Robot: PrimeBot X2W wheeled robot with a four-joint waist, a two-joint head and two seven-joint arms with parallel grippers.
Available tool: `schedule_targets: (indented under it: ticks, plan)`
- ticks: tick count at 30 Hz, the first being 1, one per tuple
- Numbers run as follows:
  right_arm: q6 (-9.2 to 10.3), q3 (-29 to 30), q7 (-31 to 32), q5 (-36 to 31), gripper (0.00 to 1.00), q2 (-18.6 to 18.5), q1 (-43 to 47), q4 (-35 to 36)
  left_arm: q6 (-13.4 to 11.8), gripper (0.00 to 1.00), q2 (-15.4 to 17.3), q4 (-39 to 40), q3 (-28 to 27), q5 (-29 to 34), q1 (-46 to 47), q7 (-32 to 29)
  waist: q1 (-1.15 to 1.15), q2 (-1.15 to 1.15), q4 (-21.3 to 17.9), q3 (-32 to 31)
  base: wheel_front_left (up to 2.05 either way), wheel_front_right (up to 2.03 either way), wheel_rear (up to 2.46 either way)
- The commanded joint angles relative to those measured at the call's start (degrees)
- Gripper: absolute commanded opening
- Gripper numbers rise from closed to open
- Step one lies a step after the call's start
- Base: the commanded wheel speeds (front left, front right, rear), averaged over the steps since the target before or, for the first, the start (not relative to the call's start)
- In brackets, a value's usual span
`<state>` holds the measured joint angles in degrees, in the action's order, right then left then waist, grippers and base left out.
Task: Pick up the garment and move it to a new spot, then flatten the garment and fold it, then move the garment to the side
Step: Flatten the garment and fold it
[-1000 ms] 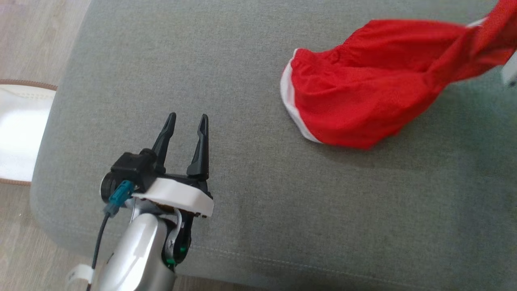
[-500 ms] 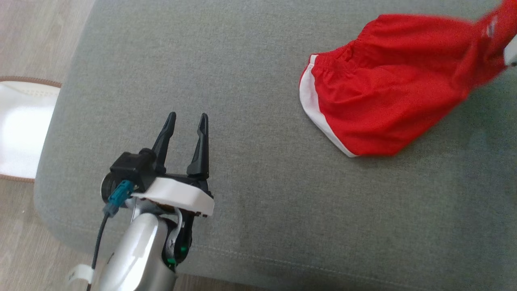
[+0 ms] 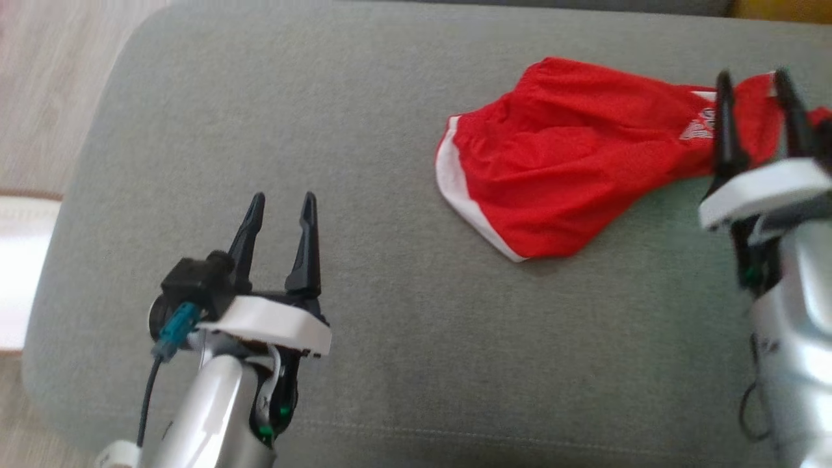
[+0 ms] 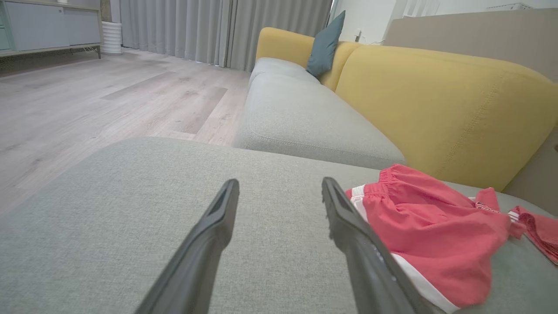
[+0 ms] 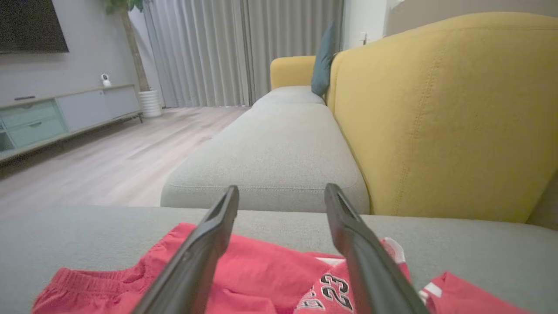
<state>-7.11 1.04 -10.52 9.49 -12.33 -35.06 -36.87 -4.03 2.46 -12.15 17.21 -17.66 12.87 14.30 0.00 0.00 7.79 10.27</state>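
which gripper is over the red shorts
The right gripper, open above the printed end of the red shorts; the left gripper hovers over bare grey seat cushion.

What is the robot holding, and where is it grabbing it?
Nothing. The left gripper and right gripper are open; the red shorts lie on the cushion.

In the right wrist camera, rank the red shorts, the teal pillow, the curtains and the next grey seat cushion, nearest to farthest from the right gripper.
1. red shorts, just below the right gripper.
2. grey seat cushion, straight ahead.
3. teal pillow, beyond that cushion's far end.
4. curtains, along the back of the room.
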Motion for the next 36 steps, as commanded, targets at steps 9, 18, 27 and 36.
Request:
schedule_targets:
  ticks: [9,18,27,36]
  plan:
    - [-0.37,-0.88,1.55,3.87,1.0,6.88,17.5,16.01,0.47,1.0,0.42,2.76,-3.64,0.98,-1.18,0.7,0.0,0.0,-4.44,-3.65,0.0,0.0,0.0]
    - [-0.37,-2.18,5.26,5.28,1.0,9.03,22.74,20.12,0.7,1.0,0.42,3.02,-2.61,0.7,-1.23,0.7,0.0,0.0,-3.96,-3.05,0.0,0.0,0.0]
    - [-0.37,-1.01,12.37,9.85,1.0,9.38,20.19,17.91,0.67,1.0,0.42,2.74,-1.71,0.29,-0.42,0.7,0.0,0.0,0.15,-0.42,0.0,0.0,0.0]
    - [-0.37,1.97,17.87,14.36,1.0,9.44,14.11,9.61,0.53,1.0,0.42,2.69,-1.0,-0.07,0.89,0.7,0.0,0.0,3.87,2.74,0.0,0.0,0.0]
